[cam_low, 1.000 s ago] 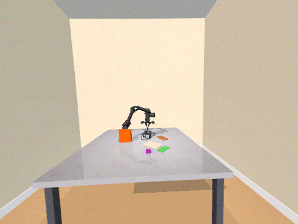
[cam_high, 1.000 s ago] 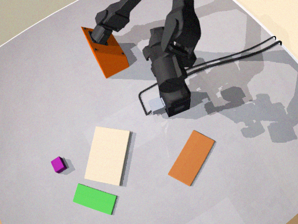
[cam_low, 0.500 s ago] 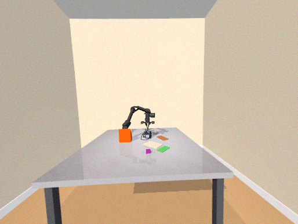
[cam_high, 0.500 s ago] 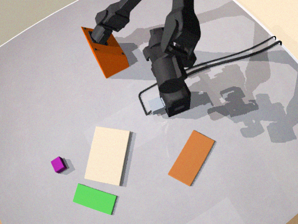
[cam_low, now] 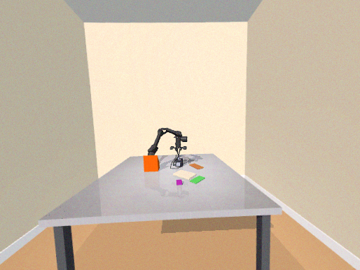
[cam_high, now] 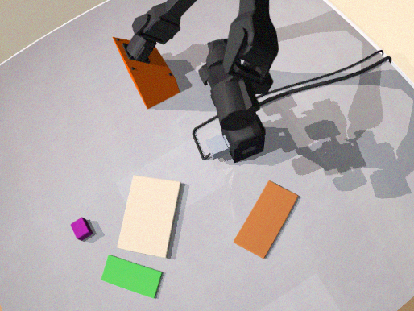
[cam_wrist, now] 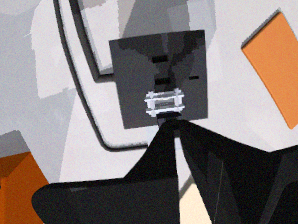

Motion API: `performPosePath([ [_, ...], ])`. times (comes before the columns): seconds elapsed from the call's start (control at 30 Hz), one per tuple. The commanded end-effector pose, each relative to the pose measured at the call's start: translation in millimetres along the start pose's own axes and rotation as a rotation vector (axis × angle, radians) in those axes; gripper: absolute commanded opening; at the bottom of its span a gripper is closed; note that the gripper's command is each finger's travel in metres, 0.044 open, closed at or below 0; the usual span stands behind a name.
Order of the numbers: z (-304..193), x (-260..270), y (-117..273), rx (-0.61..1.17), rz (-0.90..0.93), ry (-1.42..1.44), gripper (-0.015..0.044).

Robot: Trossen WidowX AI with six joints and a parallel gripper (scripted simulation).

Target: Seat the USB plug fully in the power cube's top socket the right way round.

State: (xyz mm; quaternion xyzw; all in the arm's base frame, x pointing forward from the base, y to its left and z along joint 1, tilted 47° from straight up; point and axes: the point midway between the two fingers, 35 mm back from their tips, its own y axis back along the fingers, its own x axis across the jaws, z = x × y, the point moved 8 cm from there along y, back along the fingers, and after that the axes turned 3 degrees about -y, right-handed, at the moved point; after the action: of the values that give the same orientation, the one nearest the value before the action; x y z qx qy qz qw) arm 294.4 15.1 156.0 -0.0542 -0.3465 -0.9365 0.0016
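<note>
Gripping the USB plug, gripper above power cube | grey surface, orange block by far-left corner in exterior view | cream walls, tan floor

One purple cube, three flat slabs, two cables.
</note>
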Motion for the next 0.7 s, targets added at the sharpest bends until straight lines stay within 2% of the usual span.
performPosePath([
  [0.0,0.2,-0.3,-0.8,-0.009,-0.002,-0.003,0.0],
  [0.67,0.2,-0.5,-3.3,-0.024,-0.001,-0.004,0.0],
])
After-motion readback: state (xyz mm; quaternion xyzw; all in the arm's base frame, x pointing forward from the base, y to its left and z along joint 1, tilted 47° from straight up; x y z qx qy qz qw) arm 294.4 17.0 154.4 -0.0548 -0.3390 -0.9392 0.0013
